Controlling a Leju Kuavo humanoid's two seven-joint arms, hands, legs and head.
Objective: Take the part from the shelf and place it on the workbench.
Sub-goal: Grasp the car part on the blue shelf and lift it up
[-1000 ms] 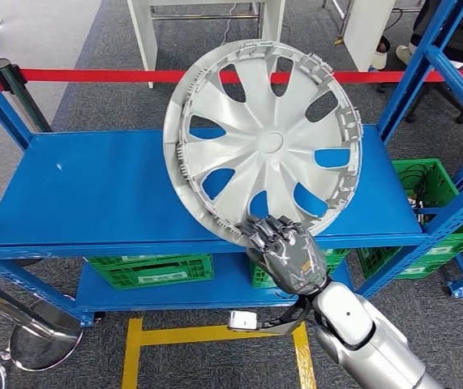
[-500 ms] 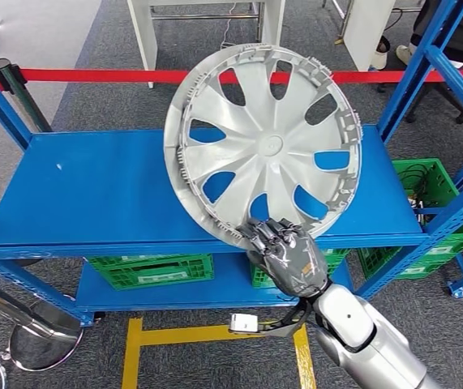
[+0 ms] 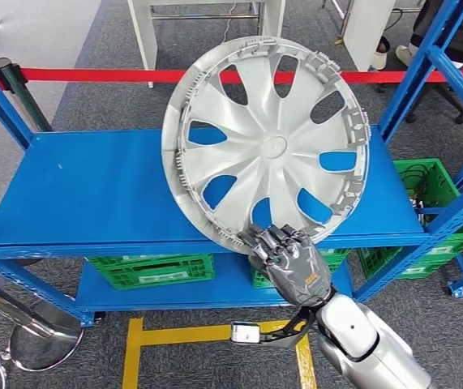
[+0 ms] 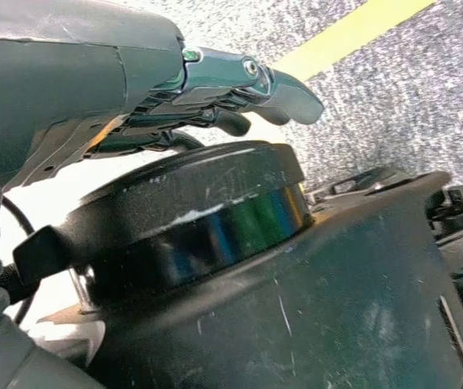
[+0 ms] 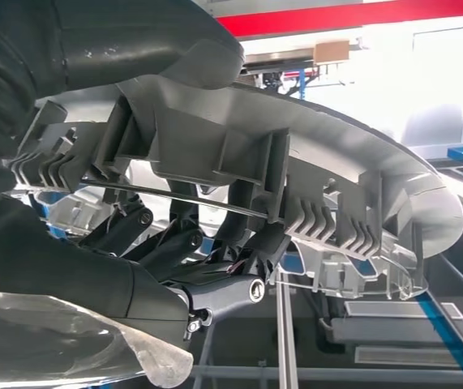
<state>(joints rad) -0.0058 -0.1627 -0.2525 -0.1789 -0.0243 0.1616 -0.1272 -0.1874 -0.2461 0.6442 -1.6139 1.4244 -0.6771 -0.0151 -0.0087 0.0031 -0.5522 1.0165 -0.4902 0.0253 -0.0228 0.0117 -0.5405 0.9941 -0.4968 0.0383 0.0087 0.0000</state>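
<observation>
The part is a large silver wheel cover (image 3: 265, 146) with curved spokes, held tilted above the top board of the blue shelf (image 3: 94, 186). My right hand (image 3: 289, 259) grips its near lower rim just in front of the shelf edge. In the right wrist view the thumb (image 5: 125, 40) lies over the rim of the wheel cover (image 5: 339, 170) and the dark fingers (image 5: 173, 243) reach under its clipped underside. My left hand (image 4: 155, 73) hangs with its fingers stretched out and nothing in them.
Green crates (image 3: 149, 269) sit on the lower shelf, and another green crate (image 3: 436, 186) stands at the right. Blue uprights (image 3: 418, 65) frame the shelf's right end. Red barrier tape (image 3: 94, 75) runs behind. A stanchion base (image 3: 45, 340) and yellow floor lines (image 3: 186, 334) lie below.
The wheel cover has shifted slightly right and looks a little larger and nearer. My right hand has drawn slightly back towards me with it.
</observation>
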